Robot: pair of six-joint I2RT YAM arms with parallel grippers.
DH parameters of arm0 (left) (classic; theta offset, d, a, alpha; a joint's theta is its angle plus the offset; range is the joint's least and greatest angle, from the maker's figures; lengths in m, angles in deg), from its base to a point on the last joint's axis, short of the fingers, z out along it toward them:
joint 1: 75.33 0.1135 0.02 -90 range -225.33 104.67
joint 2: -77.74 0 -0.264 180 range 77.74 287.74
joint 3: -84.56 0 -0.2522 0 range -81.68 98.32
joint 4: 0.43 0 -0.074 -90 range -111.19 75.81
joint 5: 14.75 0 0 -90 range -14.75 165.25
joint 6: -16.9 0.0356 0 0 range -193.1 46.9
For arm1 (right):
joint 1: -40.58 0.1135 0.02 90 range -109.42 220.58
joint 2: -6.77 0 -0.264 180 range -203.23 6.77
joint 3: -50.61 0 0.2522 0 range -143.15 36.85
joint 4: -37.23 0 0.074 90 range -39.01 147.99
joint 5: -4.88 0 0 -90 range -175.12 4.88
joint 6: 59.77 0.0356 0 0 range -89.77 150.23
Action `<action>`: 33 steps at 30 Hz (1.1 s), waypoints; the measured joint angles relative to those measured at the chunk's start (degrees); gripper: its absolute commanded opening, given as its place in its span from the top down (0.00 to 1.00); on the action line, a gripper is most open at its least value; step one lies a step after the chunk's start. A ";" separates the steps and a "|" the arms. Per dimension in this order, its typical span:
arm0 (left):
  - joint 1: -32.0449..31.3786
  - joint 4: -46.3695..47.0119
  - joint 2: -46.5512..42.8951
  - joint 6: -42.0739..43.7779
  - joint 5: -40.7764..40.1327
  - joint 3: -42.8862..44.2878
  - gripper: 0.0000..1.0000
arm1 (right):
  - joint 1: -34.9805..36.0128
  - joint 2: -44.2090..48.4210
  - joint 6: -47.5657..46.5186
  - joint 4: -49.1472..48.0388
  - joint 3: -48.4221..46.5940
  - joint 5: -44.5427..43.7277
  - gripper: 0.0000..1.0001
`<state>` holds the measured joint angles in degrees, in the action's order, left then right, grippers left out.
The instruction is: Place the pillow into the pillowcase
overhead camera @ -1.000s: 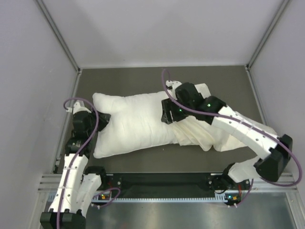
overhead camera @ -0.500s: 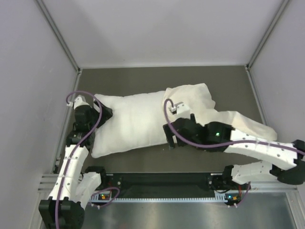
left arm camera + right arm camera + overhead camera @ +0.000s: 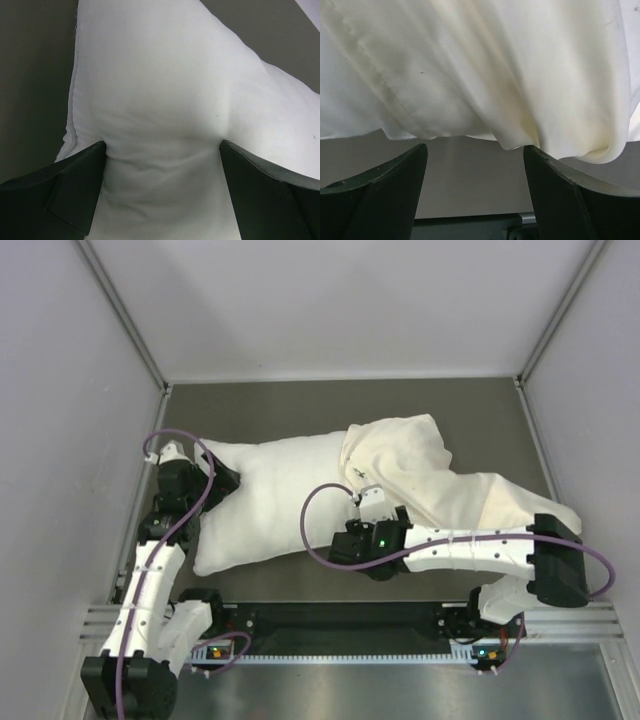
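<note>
My right gripper [image 3: 475, 150] is coming down to the pillowcase [image 3: 420, 460], wide and empty. My left gripper [image 3: 162, 147] is gaping round the pillow [image 3: 270, 500] corner. Nobody is holding, so the pillowcase could slip off.

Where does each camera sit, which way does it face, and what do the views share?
Top external: fixed above and behind the arms, looking down on the table, pillow and pillowcase; both arms, left tool and right tool show.
Left wrist: on the left arm, facing the pillow; its fingers flank the bulge.
Right wrist: on the right arm, facing the pillowcase hem over the table; its fingers stand apart, empty.
Shared: pillow in top and left wrist; pillowcase in top and right.
</note>
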<state>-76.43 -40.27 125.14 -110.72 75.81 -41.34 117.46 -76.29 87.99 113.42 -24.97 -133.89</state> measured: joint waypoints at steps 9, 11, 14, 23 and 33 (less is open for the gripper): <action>0.09 -0.15 -1.84 -0.15 0.85 -0.48 0.01 | -2.91 -7.21 0.94 -4.20 2.21 -4.68 0.41; 0.09 -0.28 -2.03 -0.13 0.94 -0.48 0.01 | -4.04 -7.63 -0.28 -5.90 2.29 -5.01 0.60; 0.09 -0.66 -2.08 -0.13 1.07 -0.48 0.01 | -5.18 -7.63 -1.68 -7.21 2.29 -5.35 0.76; 0.09 -1.07 -3.67 0.11 1.31 -1.11 0.01 | -3.43 0.20 -7.02 -7.76 2.29 1.90 0.96; 0.09 -1.66 -5.73 0.13 1.33 -1.88 0.01 | -2.38 13.16 -11.34 -6.97 2.29 6.82 1.00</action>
<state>-76.34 -41.94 119.41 -110.59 77.14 -43.22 115.08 -63.13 76.65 106.45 -22.68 -127.07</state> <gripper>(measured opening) 0.987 0.007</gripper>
